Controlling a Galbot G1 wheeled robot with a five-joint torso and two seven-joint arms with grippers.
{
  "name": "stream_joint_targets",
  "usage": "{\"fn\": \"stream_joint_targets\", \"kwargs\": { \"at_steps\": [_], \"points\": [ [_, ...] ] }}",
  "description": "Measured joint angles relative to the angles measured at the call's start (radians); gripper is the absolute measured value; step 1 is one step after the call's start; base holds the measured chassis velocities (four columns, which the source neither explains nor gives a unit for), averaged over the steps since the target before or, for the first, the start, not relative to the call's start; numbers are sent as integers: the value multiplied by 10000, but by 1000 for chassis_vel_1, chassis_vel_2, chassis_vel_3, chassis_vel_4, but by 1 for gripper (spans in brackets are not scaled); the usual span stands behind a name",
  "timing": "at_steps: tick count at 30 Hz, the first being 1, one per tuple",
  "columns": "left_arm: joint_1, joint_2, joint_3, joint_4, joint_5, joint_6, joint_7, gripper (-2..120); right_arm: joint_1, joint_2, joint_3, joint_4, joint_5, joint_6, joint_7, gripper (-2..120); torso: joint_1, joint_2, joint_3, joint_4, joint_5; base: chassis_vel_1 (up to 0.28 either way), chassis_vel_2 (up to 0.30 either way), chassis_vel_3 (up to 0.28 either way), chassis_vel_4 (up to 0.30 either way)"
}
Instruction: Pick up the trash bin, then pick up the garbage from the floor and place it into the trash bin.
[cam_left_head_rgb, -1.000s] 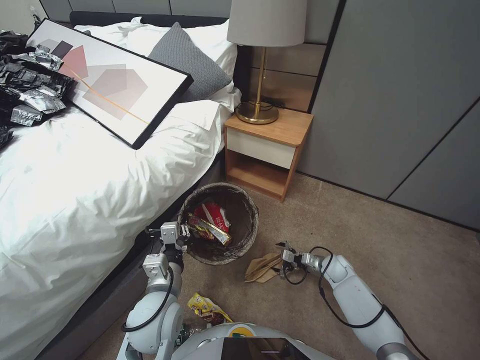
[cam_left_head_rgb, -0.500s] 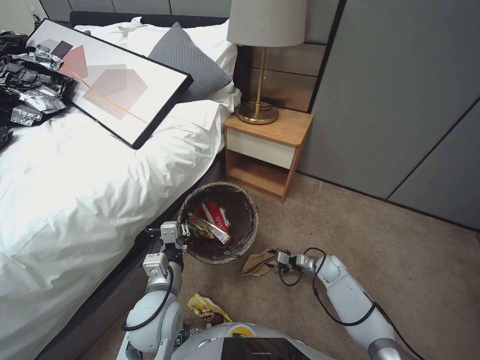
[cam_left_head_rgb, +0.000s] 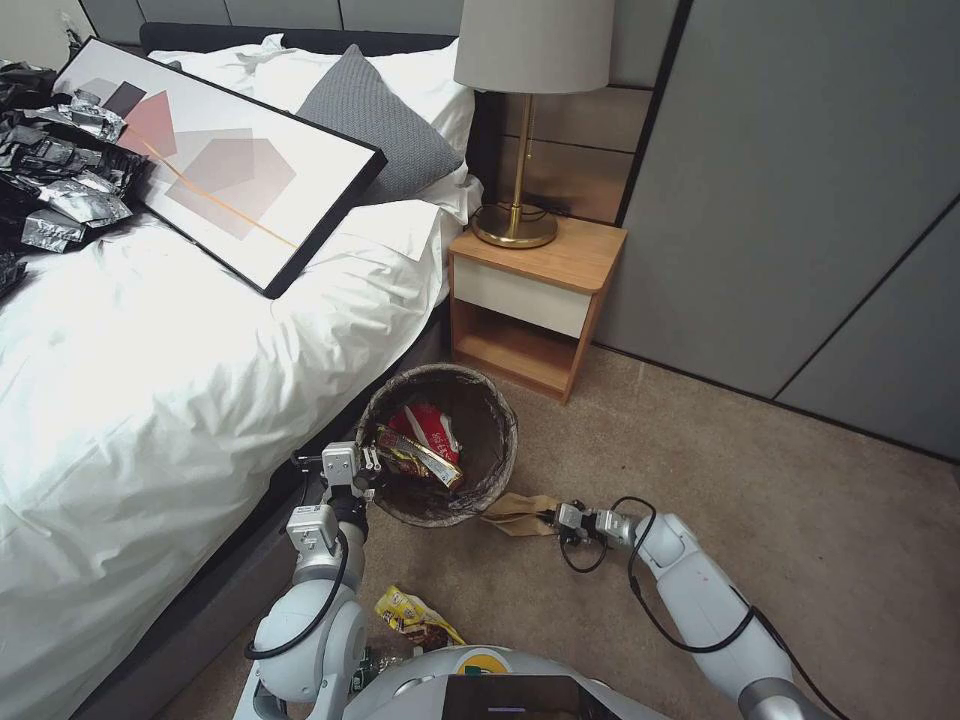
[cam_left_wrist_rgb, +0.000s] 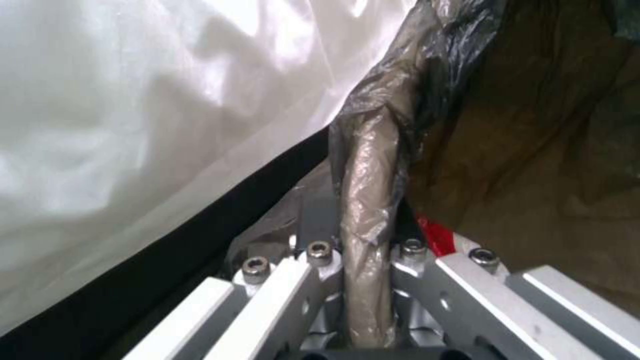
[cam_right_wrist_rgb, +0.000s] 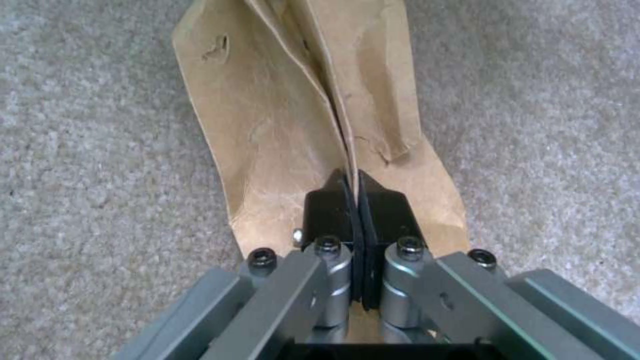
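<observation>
- Nearest the robot's body, a yellow snack wrapper (cam_left_head_rgb: 412, 613) lies on the carpet floor (cam_left_head_rgb: 820, 540), just in front of the left arm's base.
- The right gripper (cam_left_head_rgb: 553, 520) is low over the floor to the right of the trash bin (cam_left_head_rgb: 440, 443). Its black pads (cam_right_wrist_rgb: 333, 200) are pressed together on a fold of the brown paper bag (cam_left_head_rgb: 518, 513).
- The paper bag is flat and creased; its far end reaches the foot of the bin, and whether it touches I cannot tell.
- The left gripper (cam_left_head_rgb: 368, 462) sits at the near left rim of the bin, its fingers (cam_left_wrist_rgb: 320, 260) closed on a pinch of the dark liner.
- The bin stands beside the bed (cam_left_head_rgb: 150, 380), its liner open, with a red-white packet (cam_left_head_rgb: 428, 428) and a yellow-brown wrapper (cam_left_head_rgb: 418, 455) inside.
- Beyond it stands a wooden nightstand (cam_left_head_rgb: 535, 300) bearing a brass lamp (cam_left_head_rgb: 520, 130).
- On the bed lie a framed picture (cam_left_head_rgb: 220, 165), a grey pillow (cam_left_head_rgb: 375, 120), and black bags with silver foil (cam_left_head_rgb: 60, 170).
</observation>
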Motion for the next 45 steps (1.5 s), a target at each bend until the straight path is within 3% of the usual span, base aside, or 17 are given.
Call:
{"fn": "stream_joint_targets", "kwargs": {
  "at_steps": [11, 17, 24, 27, 30, 38, 45],
  "points": [
    [14, 22, -4, -11, -15, 4, 5, 0, -126, -44, 87, 58, 174, 60, 143, 0, 0, 0, 0, 0, 0, 0, 0, 0, 0],
    [26, 35, -19, -38, -18, 5, 5, 0, -421, -118, 144, 416, 1138, 66, 669, 0, 0, 0, 1, 0, 0, 0, 0, 0, 0],
    [-5, 69, -33, -7, -59, 6, 0, 0, -1487, -182, 323, 1825, 3510, 124, 2036, 0, 0, 0, 1, -3, 0, 0, 0, 0, 0],
    [-3, 93, -30, 3, -75, 3, -7, 0, -2221, -93, 458, 2934, 5176, 264, 3112, 0, 0, 0, 0, 1, 1, 0, 0, 0, 0],
    [0, 106, -31, 11, -87, 2, -11, 0, -2665, -74, 563, 3728, 5885, 374, 3523, 0, 0, 0, 0, -1, -1, 0, 0, 0, 0],
    [2, 124, -17, 28, -96, 0, -22, 0, -3633, -14, 940, 6564, 7191, 650, 4201, 0, 0, 0, 0, -1, -2, 0, 0, 0, 0],
    [15, 112, 2, 28, -89, 0, -29, 0, -3856, -9, 904, 8313, 7510, 747, 4134, 0, 0, 0, 0, 0, -2, 0, 0, 0, 0]
  ]
}}
